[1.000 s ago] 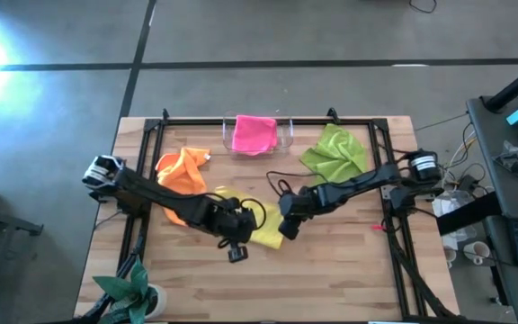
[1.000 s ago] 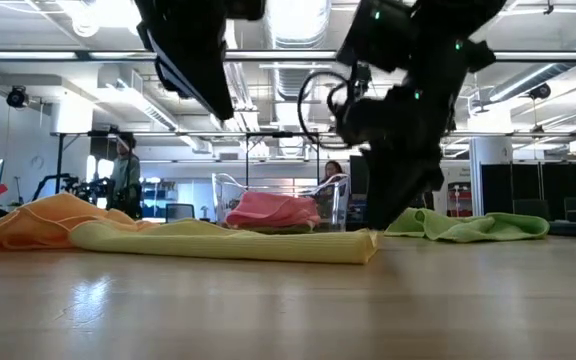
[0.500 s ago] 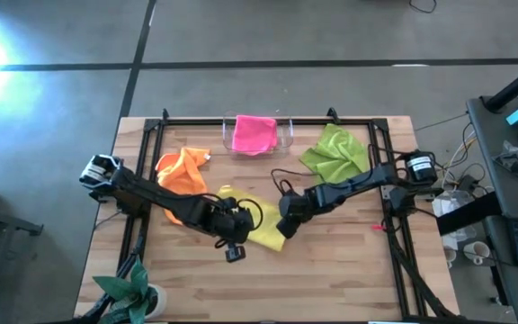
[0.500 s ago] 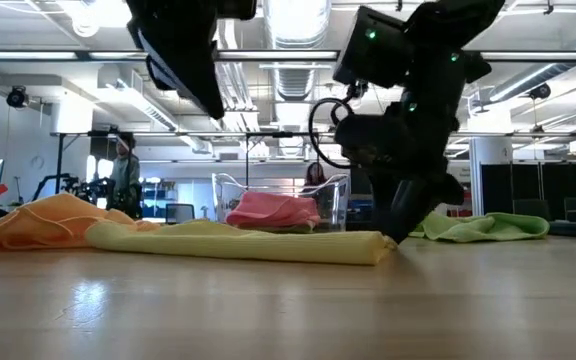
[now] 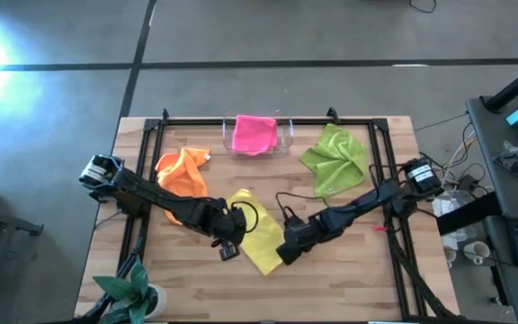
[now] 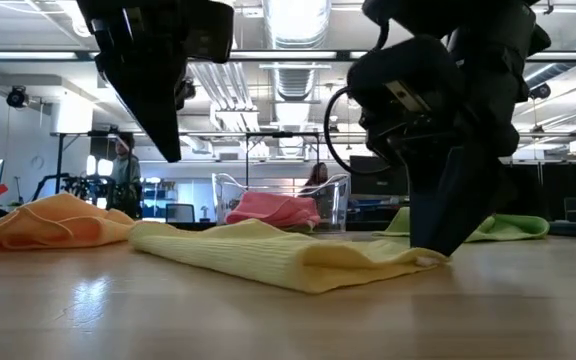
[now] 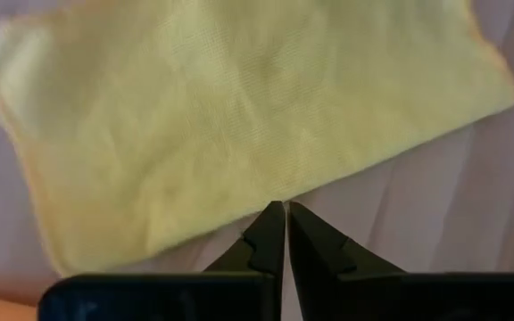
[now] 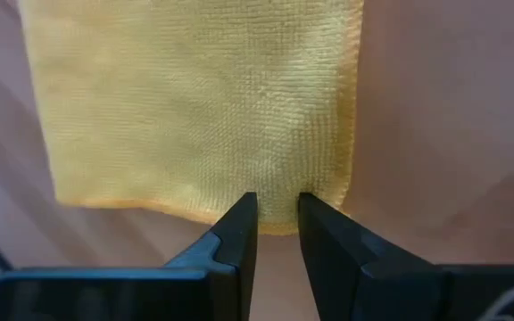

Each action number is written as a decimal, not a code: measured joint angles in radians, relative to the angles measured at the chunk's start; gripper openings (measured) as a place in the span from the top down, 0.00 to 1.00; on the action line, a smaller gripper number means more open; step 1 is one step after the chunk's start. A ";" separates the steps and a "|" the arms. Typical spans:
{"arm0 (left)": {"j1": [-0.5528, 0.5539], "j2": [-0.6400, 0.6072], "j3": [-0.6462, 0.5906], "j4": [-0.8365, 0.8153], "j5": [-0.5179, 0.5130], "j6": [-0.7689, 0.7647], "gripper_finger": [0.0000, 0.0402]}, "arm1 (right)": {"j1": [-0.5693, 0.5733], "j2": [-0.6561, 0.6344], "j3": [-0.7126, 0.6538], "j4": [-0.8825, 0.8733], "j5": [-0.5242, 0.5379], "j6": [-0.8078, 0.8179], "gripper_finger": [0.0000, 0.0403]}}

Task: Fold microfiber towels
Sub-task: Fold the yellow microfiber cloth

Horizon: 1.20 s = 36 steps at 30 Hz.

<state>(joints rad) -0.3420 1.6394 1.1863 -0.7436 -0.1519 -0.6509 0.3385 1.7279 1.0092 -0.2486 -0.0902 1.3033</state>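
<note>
No text, label, brand, number or sign can be read in any of the views.

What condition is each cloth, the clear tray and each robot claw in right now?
yellow towel: folded, flat on the table, its end between the right claw's fingers.
orange towel: crumpled, unfolded.
lime green towel: rumpled, unfolded.
pink towel: lying in the clear tray.
left gripper: shut, empty, well above the yellow towel's edge.
right gripper: closing on the yellow towel's end.
</note>
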 joint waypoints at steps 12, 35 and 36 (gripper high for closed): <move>-0.008 0.000 -0.020 0.017 0.065 0.002 0.99 | 0.036 -0.009 0.016 0.187 0.035 -0.104 0.83; -0.072 0.212 -0.035 0.375 0.043 0.001 0.99 | 0.034 -0.284 0.017 -0.144 0.256 -0.143 0.83; -0.075 0.223 -0.035 0.374 0.046 0.001 0.99 | 0.034 -0.280 0.017 -0.144 0.256 -0.143 0.83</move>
<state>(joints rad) -0.4165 1.8626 1.1515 -0.3697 -0.1055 -0.6495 0.3729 1.4481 1.0263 -0.3926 0.1661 1.1601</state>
